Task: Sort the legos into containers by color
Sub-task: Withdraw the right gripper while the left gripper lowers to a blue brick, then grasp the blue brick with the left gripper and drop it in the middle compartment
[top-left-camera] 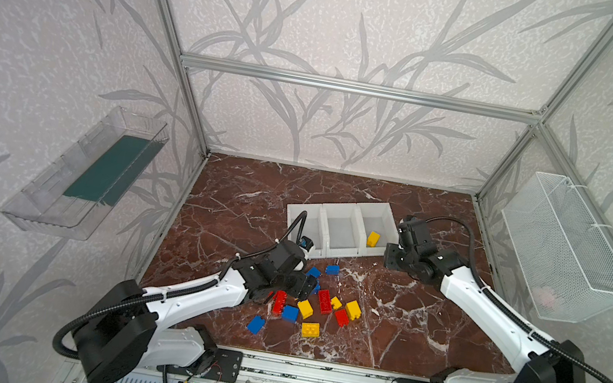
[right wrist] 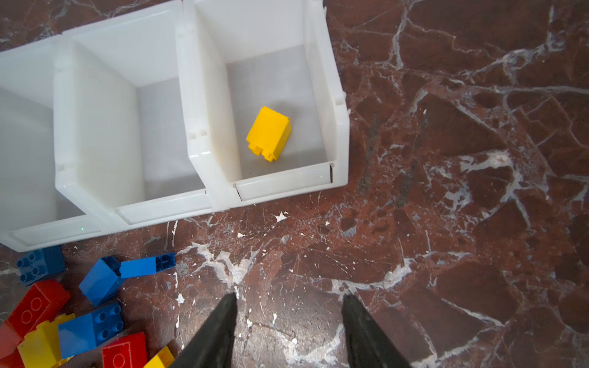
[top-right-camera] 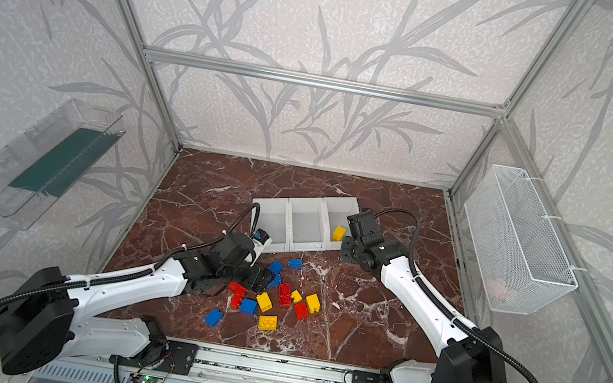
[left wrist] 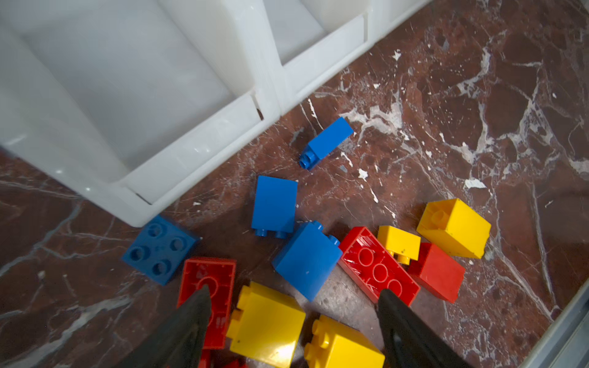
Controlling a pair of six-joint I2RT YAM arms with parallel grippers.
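Beyond the metal rail [top-left-camera: 308,374] that carries both arms, red, blue and yellow bricks [top-left-camera: 305,308] lie heaped loose on the marble tabletop [top-left-camera: 419,338]. The left gripper [left wrist: 293,291] hangs over the heap's far edge, jaws spread and clamping nothing. In the left wrist view a yellow brick [left wrist: 307,261] lies on its side between and below the two black fingers [left wrist: 191,325]. An upturned red brick [left wrist: 207,280] sits under one tip and a long red brick [left wrist: 379,267] under the other.

Both wrist views show a flat blue four-stud brick [left wrist: 159,248] touching the front corner of the left bin [left wrist: 197,159]; neither top view shows it.

Farther back, three white bins [top-left-camera: 343,211] stand side by side. The right bin [right wrist: 338,95] holds a single yellow brick [right wrist: 269,133]. The right wrist view shows it tipped on its side, studs toward the low front lip; in both top views it is only a yellow block [top-left-camera: 372,238].

The right gripper [right wrist: 290,298] hovers just outside that bin's front, jaws parted over bare marble, gripping nothing and apart from the yellow brick.

Only the top views take in the walls: a clear tray [top-left-camera: 89,173] on the left and a wire basket [top-left-camera: 564,252] on the right.
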